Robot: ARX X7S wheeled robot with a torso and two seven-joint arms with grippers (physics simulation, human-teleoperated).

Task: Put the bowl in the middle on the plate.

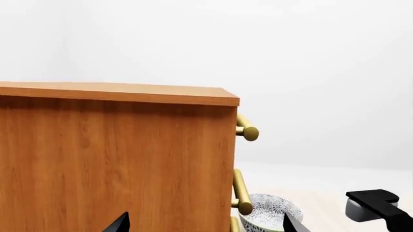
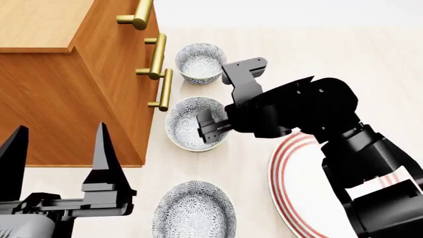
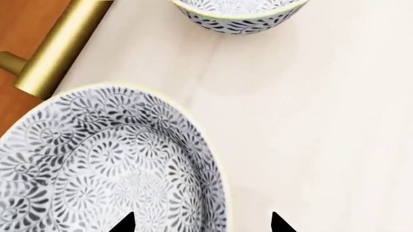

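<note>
Three speckled blue-grey bowls stand in a row in front of the wooden cabinet. The bowl [image 2: 184, 125] is the middle one. My right gripper [image 2: 207, 129] is open and sits low over its right side. In the right wrist view the bowl [image 3: 96, 164] fills the lower left of the picture, and the right gripper [image 3: 201, 224] straddles the rim, one fingertip inside and one outside, with clear gaps on both sides. The plate [image 2: 290, 173], white with red rings, lies to the right, partly hidden by my right arm. My left gripper [image 2: 59, 136] hangs open and holds nothing, near the cabinet's side.
The wooden cabinet [image 2: 59, 84] with brass handles [image 2: 158, 54] stands close left of the bowls. One like bowl [image 2: 200, 62] is farther off, another [image 2: 195, 212] nearer. The left wrist view faces the cabinet's side [image 1: 116, 159]; the left gripper [image 1: 206, 224] is open, a speckled bowl [image 1: 270, 211] beyond the corner.
</note>
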